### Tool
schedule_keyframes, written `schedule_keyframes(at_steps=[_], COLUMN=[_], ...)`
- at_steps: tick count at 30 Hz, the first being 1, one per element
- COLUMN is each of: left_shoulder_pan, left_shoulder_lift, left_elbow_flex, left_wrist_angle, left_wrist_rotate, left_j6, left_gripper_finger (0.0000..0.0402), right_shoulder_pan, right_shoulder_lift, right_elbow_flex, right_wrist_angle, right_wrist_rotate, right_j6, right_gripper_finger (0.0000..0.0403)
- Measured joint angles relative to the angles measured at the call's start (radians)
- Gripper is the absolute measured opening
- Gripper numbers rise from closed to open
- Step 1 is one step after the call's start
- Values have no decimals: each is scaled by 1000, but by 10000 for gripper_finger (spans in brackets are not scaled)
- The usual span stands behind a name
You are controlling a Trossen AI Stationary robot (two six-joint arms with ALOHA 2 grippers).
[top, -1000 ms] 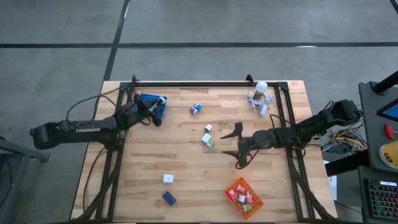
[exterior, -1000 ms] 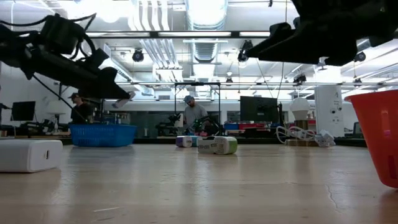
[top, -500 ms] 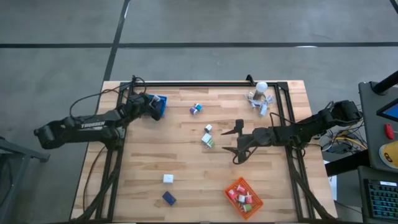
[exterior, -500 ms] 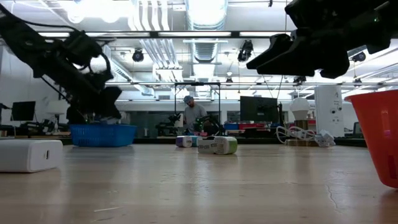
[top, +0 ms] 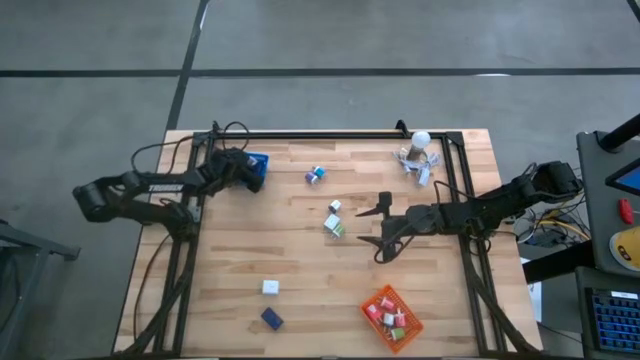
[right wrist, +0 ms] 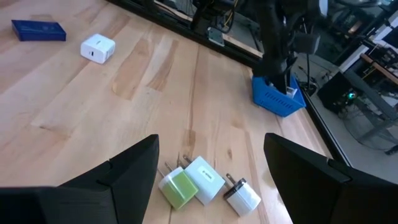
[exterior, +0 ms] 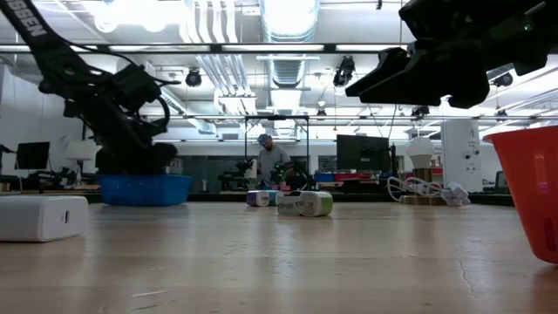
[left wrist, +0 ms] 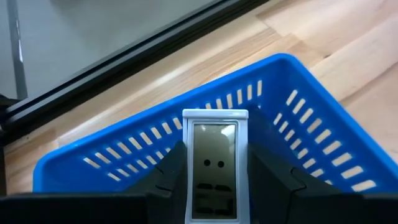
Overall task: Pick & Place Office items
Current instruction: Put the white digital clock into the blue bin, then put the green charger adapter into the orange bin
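Note:
My left gripper (left wrist: pixel 214 186) is at the table's far left, shut on a small white digital timer over the blue mesh basket (left wrist: pixel 298 124). In the high view that gripper (top: pixel 243 170) covers most of the basket (top: pixel 258 162). My right gripper (top: pixel 372 228) hangs open right of centre, above the table. Just left of it a green and white pair (right wrist: pixel 189 182) and a small white plug (right wrist: pixel 241 196) lie on the wood. A blue and white cluster (top: pixel 316 175), a white cube (top: pixel 270 287) and a dark blue block (top: pixel 272 318) also rest on the table. My left gripper pinches the white timer by its two long sides (left wrist: pixel 186 155) between its two fingers. The fingers slant down from the table's left and lie along the timer. Its grey face (left wrist: pixel 214 149) is toward the camera, and it hangs above the inside of the blue basket.
An orange basket (top: pixel 392 317) with several small items stands near the front right. A white bulb lamp with its cord sits at the far right. Black frame rails (top: pixel 320 135) run along the table's far edge and sides. People work in the room beyond.
My left gripper has come down at the table's far left, over the blue basket, and tipped from nearly level to slanting down, keeping the white timer between its fingers.

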Motion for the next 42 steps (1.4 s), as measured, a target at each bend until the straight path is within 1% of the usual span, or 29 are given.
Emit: schedule_keyframes(at_steps=[4,9,20,21,26,29,32,39,42], left_shoulder_pan=[5,5,5,5,5,5,5,3,-6], left_shoulder_lift=[58,100,110,110,109,108,107,47,5], left_elbow_flex=[41,85,159,161,172,173,173,173,174], left_wrist_angle=[-12,-37,-156,-157,-156,-156,-156,-151,-142], left_wrist_rotate=[-3,2,15,18,20,12,10,5,48], left_j6=[3,8,8,8,5,0,1,53,99], left_gripper_finger=[126,126,127,137,223,254,266,270,268], right_shoulder_pan=[0,0,0,0,0,0,0,0,0], right_shoulder_lift=[0,0,0,0,0,0,0,0,0], right_elbow_flex=[0,0,-2,-3,-4,-4,-4,-4,-4], right_wrist_angle=[1,2,2,2,2,2,2,1,2], right_wrist_rotate=[0,0,0,0,1,1,1,1,1], right_j6=[4,7,15,15,15,15,15,18,17], right_gripper_finger=[285,285,285,285,285,285,285,285,285])
